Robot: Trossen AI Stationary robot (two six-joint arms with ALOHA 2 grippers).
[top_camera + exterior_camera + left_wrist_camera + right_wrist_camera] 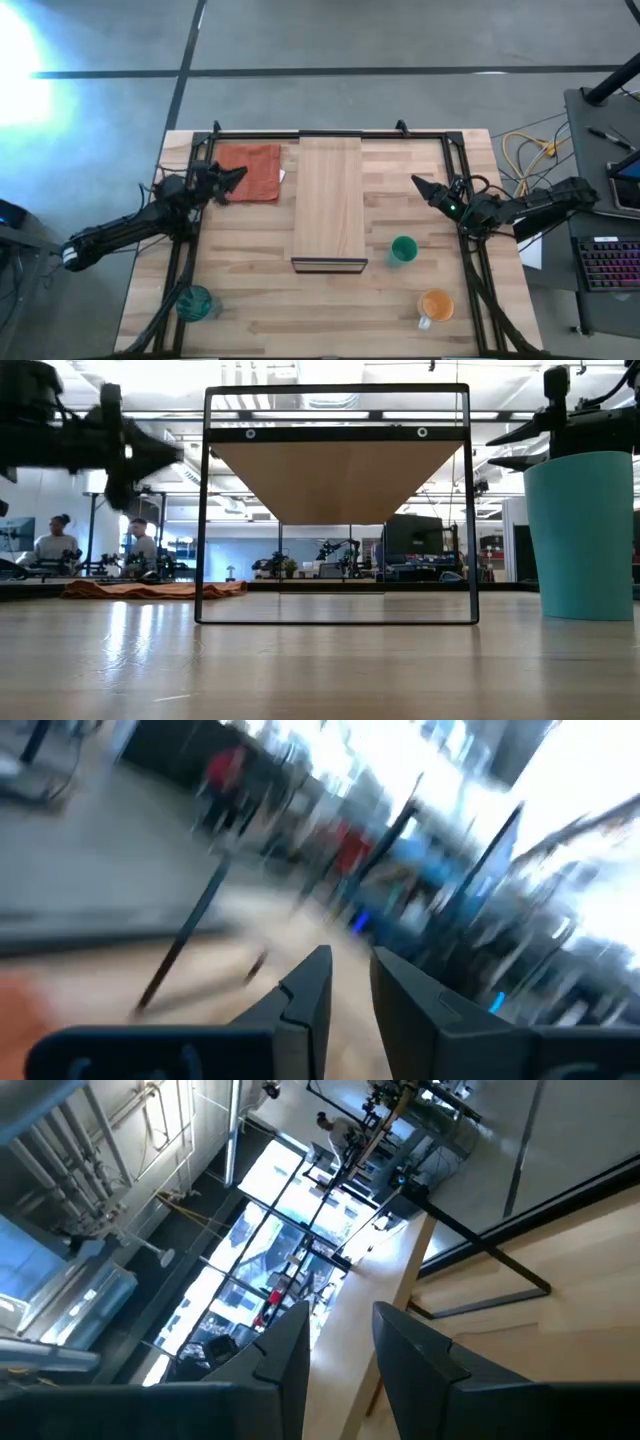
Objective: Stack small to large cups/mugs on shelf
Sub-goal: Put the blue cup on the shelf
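The left tool is raised beside the orange-red cloth, narrowly parted, nothing held. The right tool is likewise narrowly parted and empty; the green cup stands on the desk just below it, beside the shelf.

I see a teal tumbler, green cup, orange mug, pale-wood shelf, and orange-red cloth.
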